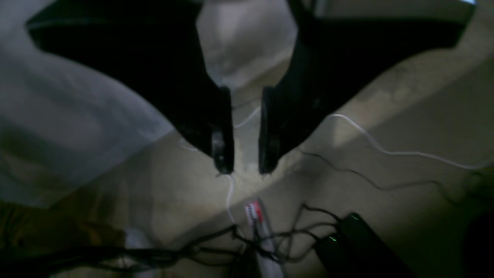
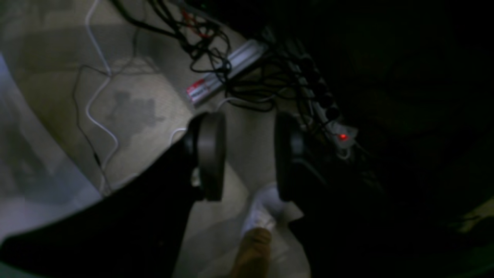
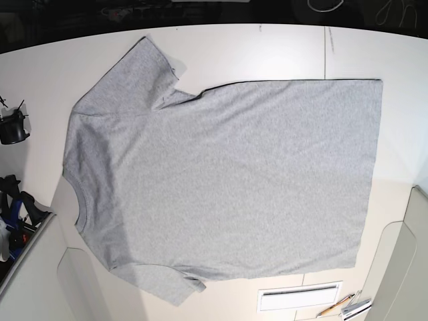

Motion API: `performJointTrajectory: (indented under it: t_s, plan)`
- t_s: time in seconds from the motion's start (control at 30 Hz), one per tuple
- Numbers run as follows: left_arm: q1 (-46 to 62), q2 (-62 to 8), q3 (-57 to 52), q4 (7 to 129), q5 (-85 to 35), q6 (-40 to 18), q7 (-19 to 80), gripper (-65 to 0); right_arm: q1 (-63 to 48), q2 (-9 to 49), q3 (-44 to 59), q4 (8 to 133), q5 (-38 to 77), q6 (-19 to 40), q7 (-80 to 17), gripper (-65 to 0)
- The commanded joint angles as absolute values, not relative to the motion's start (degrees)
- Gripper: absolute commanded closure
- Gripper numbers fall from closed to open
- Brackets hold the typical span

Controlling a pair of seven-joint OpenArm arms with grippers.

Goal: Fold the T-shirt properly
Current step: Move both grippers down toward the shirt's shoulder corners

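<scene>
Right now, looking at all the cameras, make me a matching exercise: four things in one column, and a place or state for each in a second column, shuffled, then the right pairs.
Things:
1. T-shirt
2. pencil
3. power strip
4. left fingers

Places or states:
A. on the floor among tangled cables, red light lit
B. apart, nothing between them
C. spread flat, plain grey side up
D. bottom right of the base view

Pairs: 1-C, 2-D, 3-A, 4-B
</scene>
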State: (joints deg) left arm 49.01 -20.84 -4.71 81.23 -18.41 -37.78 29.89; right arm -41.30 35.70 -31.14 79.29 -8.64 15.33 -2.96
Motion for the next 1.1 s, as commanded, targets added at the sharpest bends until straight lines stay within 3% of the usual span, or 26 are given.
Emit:
performJointTrajectory:
  t_s: [0.0, 0.4, 0.67, 0.87, 1.07]
  plan:
    - [51.16, -21.15, -6.15, 83.42, -18.68, -38.48, 30.30, -15.5, -42.28, 37.04, -31.07, 81.10, -8.34, 15.59, -3.09, -21.0]
    - [60.14, -21.15, -21.98, 100.77, -26.11, -38.46, 30.79, -15.5, -42.61, 42.37, -28.29, 95.02, -0.27, 16.05, -15.09, -21.1]
    - [60.18, -21.15, -32.23, 107.20, -35.14, -40.00, 36.97, -15.7, -46.96, 42.39, -21.21, 104.16, 4.34, 22.61, -17.04, -21.1]
    - [60.16, -21.17, -38.17, 109.62, -41.15, -40.00, 36.95, -28.0, -50.70, 42.37, -13.65, 112.05, 8.08, 23.00, -18.39, -21.1]
    - [60.16, -21.80, -39.57, 110.87, -43.09, -40.00, 36.88, -28.4, -50.65, 42.02, -5.04, 116.81, 14.68, 24.43, -19.99, -21.1]
